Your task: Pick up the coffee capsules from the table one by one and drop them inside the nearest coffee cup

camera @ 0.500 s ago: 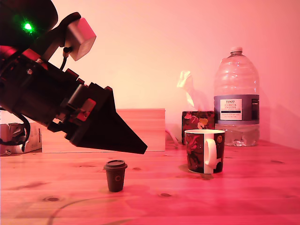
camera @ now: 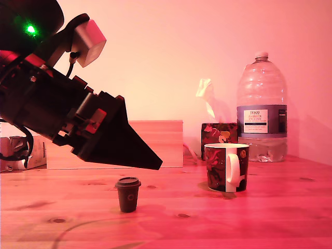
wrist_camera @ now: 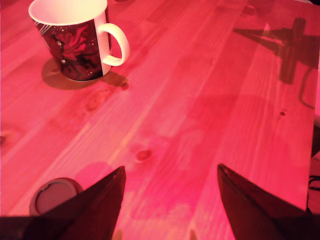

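Nothing has changed: gripper waits above capsule

My fingers are spread and empty; the capsule stands upright on the table, just outside one finger, with the mug well apart.

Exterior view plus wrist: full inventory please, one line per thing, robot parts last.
coffee capsule: one, dark brown, upright on the table, below the gripper tips
mug: one, dark with red floral pattern, white handle, exterior view's right of the capsule
tissue box: one, same floral pattern, behind the mug
water bottle: one, clear, at the back, exterior view's right
wooden box: one, plain, behind the arm
table: one, pine
gripper: one, black, open, empty, above the table
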Action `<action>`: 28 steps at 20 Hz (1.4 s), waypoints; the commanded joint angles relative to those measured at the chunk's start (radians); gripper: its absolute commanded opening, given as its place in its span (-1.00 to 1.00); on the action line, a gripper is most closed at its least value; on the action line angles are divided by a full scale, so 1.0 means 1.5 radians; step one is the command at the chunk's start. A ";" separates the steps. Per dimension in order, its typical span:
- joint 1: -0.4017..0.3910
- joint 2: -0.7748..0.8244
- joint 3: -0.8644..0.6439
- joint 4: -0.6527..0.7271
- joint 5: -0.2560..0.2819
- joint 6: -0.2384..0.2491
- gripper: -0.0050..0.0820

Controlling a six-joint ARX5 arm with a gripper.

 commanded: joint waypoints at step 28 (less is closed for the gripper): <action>-0.030 -0.270 -0.224 0.043 -0.306 -0.208 0.31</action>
